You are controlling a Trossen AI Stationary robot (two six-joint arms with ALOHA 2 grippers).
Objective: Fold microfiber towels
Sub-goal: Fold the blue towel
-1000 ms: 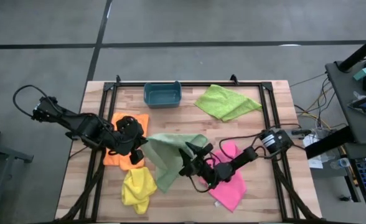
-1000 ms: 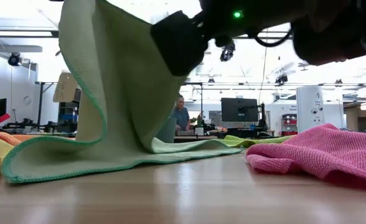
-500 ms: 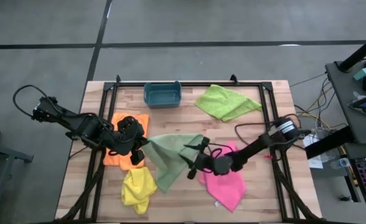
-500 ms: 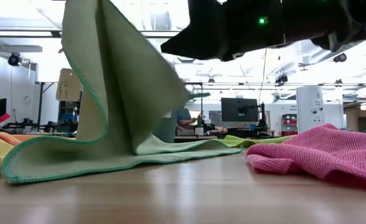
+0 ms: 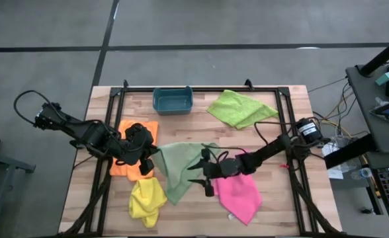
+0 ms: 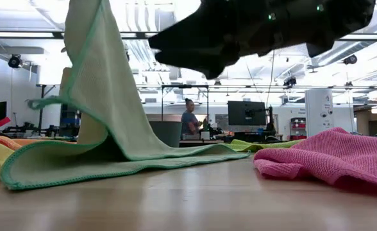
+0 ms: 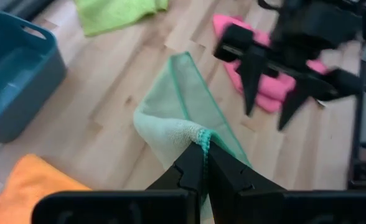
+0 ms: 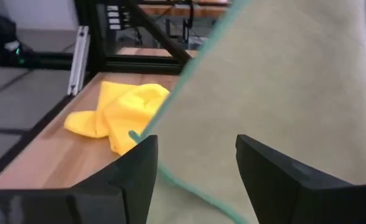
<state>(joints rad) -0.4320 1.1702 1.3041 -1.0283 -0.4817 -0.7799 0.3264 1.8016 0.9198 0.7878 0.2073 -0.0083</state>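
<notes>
On the pale wooden bench (image 5: 82, 198) the left pincer (image 7: 203, 163) is clenched on a corner of the pale mint green microfiber towel (image 5: 176, 168), lifting that edge so the soft cloth rises in a tall fold while the rest of it trails down and lies flat on the boards near the middle of the bench. In the low view the raised part stands as a curved sheet with a darker green stitched hem, its lower part spread across the wood.

The right pincer (image 5: 203, 173) hangs just beside the far side of the mint cloth, above the edge of the pink microfiber towel (image 5: 239, 195); its two dark fingers (image 8: 128, 174) stand apart, released, with nothing between them, and the mint cloth fills the space just ahead of them.

The orange microfiber towel (image 5: 128, 152) lies flat under the left arm, at the left of the bench. The yellow microfiber towel (image 5: 147, 199) sits crumpled near the front edge, touching the mint cloth. The lime green microfiber towel (image 5: 241, 109) lies spread toward the back right, well apart from the others. A teal rectangular plastic bin (image 5: 172, 100) stands at the back edge.

A person (image 6: 190, 120) shows far off in the room beyond the bench.
</notes>
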